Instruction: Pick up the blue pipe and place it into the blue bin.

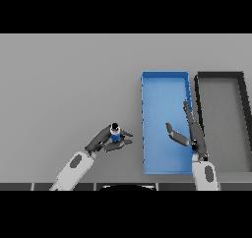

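Fingers (124, 142) of left hand (101, 139) clasp upright blue pipe (115, 135).

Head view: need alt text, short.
The left hand grips a small blue pipe on the grey table, left of a blue bin. The right hand is open over the bin's right side; a black bin sits further right.

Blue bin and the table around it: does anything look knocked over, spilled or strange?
Nothing stands out. The blue bin sits square on the grey table beside a dark bin. The left hand is curled round the small blue pipe, left of the bin. The right hand is open over the blue bin.
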Robot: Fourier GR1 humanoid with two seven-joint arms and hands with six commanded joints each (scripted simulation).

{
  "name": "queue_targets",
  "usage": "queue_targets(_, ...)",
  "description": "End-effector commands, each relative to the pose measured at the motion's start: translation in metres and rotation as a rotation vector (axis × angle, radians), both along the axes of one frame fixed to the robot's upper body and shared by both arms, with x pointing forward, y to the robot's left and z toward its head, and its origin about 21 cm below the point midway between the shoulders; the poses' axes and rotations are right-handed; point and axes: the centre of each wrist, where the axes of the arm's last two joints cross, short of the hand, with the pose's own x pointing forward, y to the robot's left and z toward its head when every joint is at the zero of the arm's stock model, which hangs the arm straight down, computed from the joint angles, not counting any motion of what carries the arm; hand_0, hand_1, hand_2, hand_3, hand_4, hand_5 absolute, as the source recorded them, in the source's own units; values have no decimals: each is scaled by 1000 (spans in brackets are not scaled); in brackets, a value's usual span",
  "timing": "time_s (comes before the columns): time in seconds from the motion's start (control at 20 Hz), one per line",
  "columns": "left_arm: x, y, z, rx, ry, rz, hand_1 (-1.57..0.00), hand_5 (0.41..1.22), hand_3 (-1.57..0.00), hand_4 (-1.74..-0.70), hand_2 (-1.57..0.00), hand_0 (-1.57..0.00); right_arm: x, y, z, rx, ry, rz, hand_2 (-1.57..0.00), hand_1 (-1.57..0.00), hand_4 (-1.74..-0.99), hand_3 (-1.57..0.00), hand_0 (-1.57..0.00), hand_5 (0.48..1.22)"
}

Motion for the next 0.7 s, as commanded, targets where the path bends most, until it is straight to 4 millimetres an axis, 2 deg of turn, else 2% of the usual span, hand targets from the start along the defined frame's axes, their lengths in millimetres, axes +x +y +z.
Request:
queue_targets(0.0, 0, -2, 5, -18, -16, 5, -1434, 1169, -1448, -1492, -1453, -1408, -1, -1, -1, 1, -8, 8, 1, 1, -1220, 1, 1, 635)
queue_targets(0.1, 2, -1, 9, -29, -46, 15, -1483, 1188, -1492, -1478, -1495, -1467, -1, -1, -3, 12, -7, 6, 1, 1, -1219, 1, 1, 628)
queue_targets(0.25, 9, -7, 31, -89, -103, -4, -1526, 1204, -1531, -1469, -1532, -1518, 0, -1, 0, 6, -13, 3, 1, 1, -1226, 1, 1, 636)
queue_targets(0.45, 9, -22, 58, -112, -136, -66, -1553, 1214, -1554, -1466, -1555, -1549, 0, 1, 3, -26, -14, -1, 1, 1, -1194, 1, 1, 642)
queue_targets(0.65, 12, -26, 81, -125, -168, -102, -1563, 1218, -1564, -1467, -1564, -1562, -1, -4, 3, -44, -21, -7, 1, 1, -1161, 1, 1, 644)
